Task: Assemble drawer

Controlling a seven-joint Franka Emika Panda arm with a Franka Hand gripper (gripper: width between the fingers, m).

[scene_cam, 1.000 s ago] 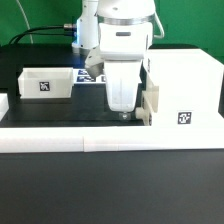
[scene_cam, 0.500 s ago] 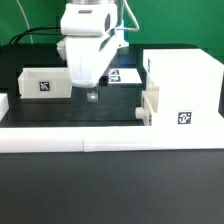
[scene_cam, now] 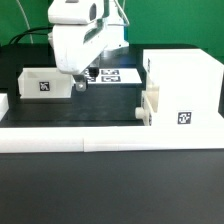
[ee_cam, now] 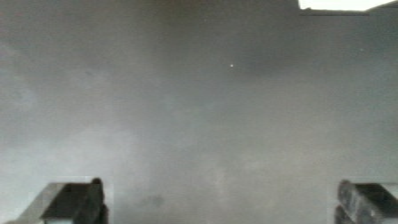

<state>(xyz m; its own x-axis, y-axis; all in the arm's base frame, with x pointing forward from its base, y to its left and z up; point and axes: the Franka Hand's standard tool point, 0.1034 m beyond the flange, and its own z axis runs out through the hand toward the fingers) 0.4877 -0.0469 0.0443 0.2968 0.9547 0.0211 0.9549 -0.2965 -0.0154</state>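
Notably, the fingers point(ee_cam: 71, 203) stood wide apart with nothing between them, low over the dark tabletop point(scene_cam: 105, 106), just beside one tray point(scene_cam: 45, 82). A second tray point(scene_cam: 150, 104) sat partly inside the shell point(scene_cam: 190, 85) at the exterior view's right.

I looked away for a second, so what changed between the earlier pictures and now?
The pincer, open and empty, swung from beside the half-inserted tray toward the exterior view's left, ending next to the loose tray. Both trays and the shell stayed put.
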